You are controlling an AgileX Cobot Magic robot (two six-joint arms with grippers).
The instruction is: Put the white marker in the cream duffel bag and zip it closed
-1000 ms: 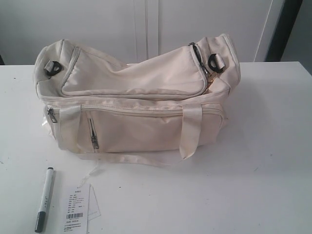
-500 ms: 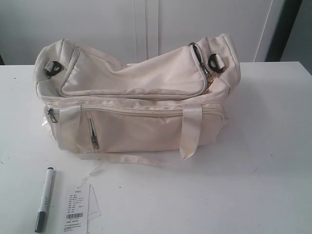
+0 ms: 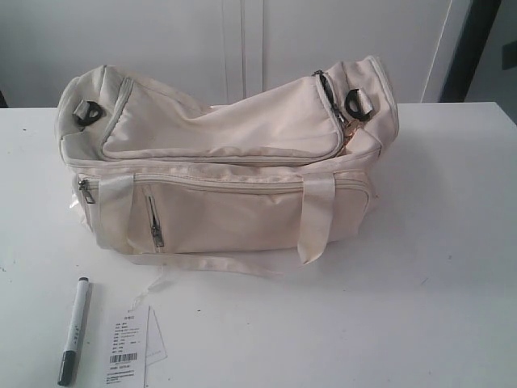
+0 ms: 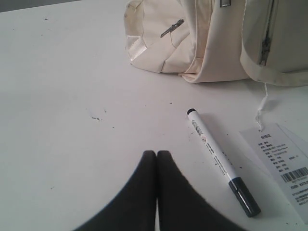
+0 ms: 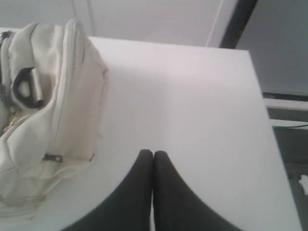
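Sitting on a smooth white table (image 3: 428,307): cream duffel bag (image 3: 218,162). The fabric is soft and slightly glossy, slumped and creased along the top. The body is long and rounded, broad side to the exterior camera. A flat webbing handle (image 3: 317,217) hangs in a loop down the front panel. Dark grey metal strap ring (image 3: 356,103) at the bag's right end, a second at the left end. A small metal zip pull (image 3: 156,232) hangs upright on the front pocket. The top flap lies down over the opening. A small gap shows at its right-hand corner, possibly the zip not run fully home; view too coarse to be sure.

White marker (image 3: 73,330) lies flat on the table in front of the bag's left end, apart from it. Slim round barrel, fine printed text, dark grey cap (image 3: 65,369) pointing away from the bag. Paper tag (image 3: 128,347), a flat white rectangle with a barcode, lies just beside the marker on its right; a thin white string runs from it towards the bag.

Left gripper (image 4: 157,154): two matt black tapered fingers pressed tip to tip, nothing between them. Held over bare table just beside the marker, pointing towards the bag's left end.

Right gripper (image 5: 153,153): same black fingers closed flat against each other, gripping nothing. Held over bare table near the bag's right end, by the strap ring
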